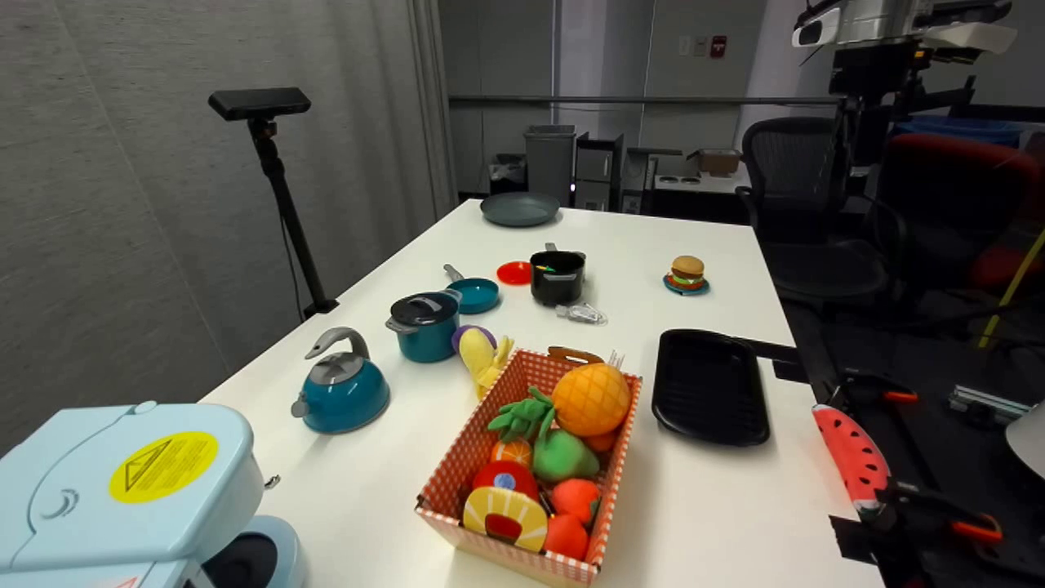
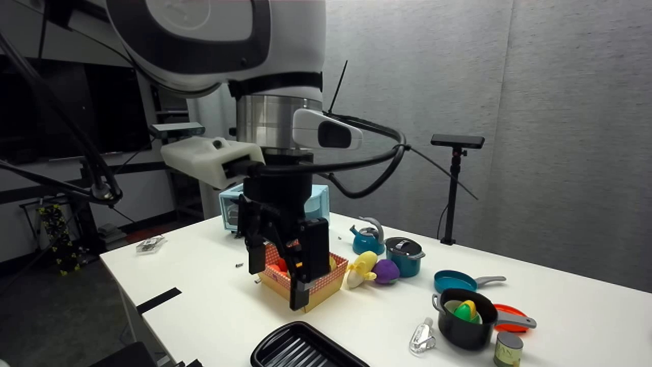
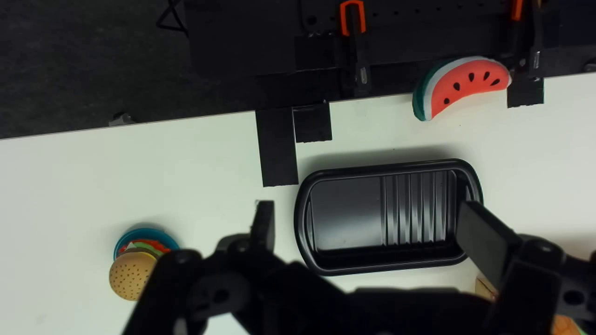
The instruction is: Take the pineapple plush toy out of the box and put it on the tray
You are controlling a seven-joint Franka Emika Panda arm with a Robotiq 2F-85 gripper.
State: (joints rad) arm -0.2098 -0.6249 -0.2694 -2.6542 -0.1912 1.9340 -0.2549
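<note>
— Where's the pineapple (image 1: 594,400)?
— In the box (image 1: 472,445), lying on its side on top of other plush fruits (image 1: 565,456). Its orange body bulges above the box's rim by one corner, and its green leaves stretch over towards the opposite wall
— And the tray (image 1: 709,384)?
— The black one? Flat on the table (image 1: 629,253), near the box but apart from it, off that same corner
— What about the gripper (image 3: 375,230)?
— It hangs above the table on the tray's side of the box, pointing down, with its fingers (image 3: 484,239) spread wide apart. In the wrist view the tray shows in the gap between them, its ribbed half towards one finger
— What else is around the box?
— A yellow plush banana (image 1: 478,355) just beside it; I can't tell whether they touch. A purple plush (image 2: 387,271) lies a little farther from the box. The teal kettle (image 1: 347,400) and the teal pot (image 1: 429,339) stand on the side away from the tray
— And the burger (image 1: 687,268)?
— Well apart from the box, as is the watermelon slice (image 3: 470,86), which lies at the table's edge on the tray's side
</note>
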